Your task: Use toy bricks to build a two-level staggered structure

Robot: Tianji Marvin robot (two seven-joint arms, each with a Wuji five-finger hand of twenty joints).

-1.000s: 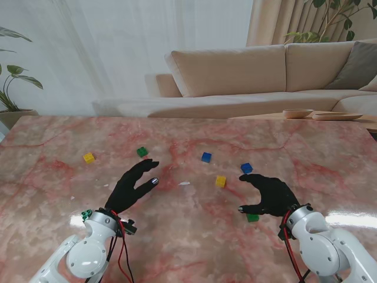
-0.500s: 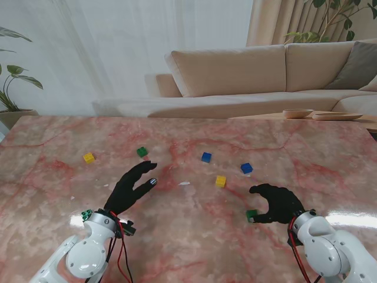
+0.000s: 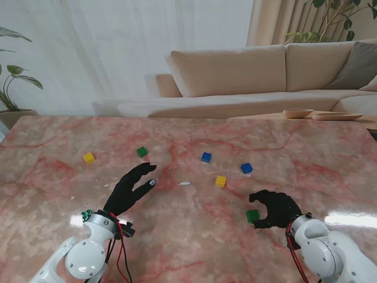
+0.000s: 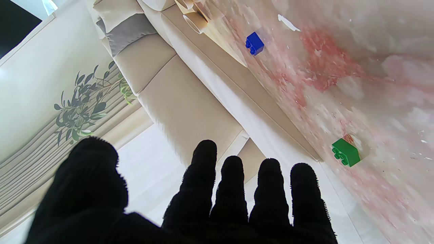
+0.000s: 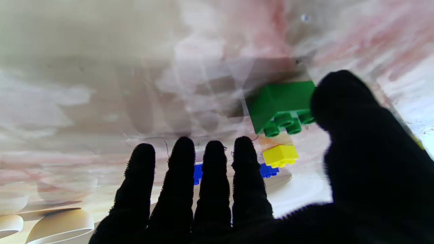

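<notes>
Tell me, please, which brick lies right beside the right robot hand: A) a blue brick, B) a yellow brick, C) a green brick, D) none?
C: the green brick sits on the table right at the thumb of the right robot hand, not yet gripped.

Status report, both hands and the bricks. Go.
Left hand open, holding nothing. Right hand beside nearest green brick, thumb at its side, not gripped. Other bricks scattered singly, nothing stacked. Nothing in the way.
</notes>
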